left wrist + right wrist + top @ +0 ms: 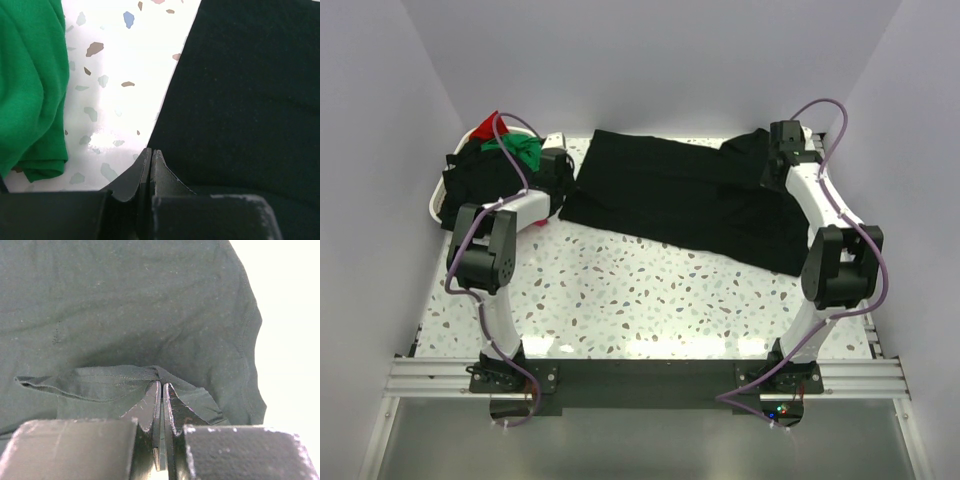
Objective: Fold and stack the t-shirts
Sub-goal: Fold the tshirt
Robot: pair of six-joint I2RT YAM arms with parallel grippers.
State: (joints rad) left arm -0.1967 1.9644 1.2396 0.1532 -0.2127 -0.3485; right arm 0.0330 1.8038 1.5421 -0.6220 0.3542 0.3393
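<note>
- right gripper (161,390): jaws closed tight on a raised ridge of hem of the black t-shirt (670,195); cloth visibly gathered up at the tips
- left gripper (151,156): jaws closed with no gap, tips at the left edge of the same shirt; the edge runs straight into the tips, but whether any cloth is caught cannot be told
- black t-shirt: spread flat over the far half of the worktop (640,290); long axis runs left to right, slanting nearer toward the right edge; body of the shirt lies to the right of the left gripper and to the left of the right gripper
- reach: one arm at each end; left arm nearer the left end, right arm nearer the far right corner; judged ready for a two-handed fold across the long axis, toward the near edge
- green t-shirt (30,85): just to the left of the left gripper, apart from the black one
- basket (436,208): far left corner, holding black, green and a red t-shirt (488,127); close beside the left arm, the likeliest snag on that side
</note>
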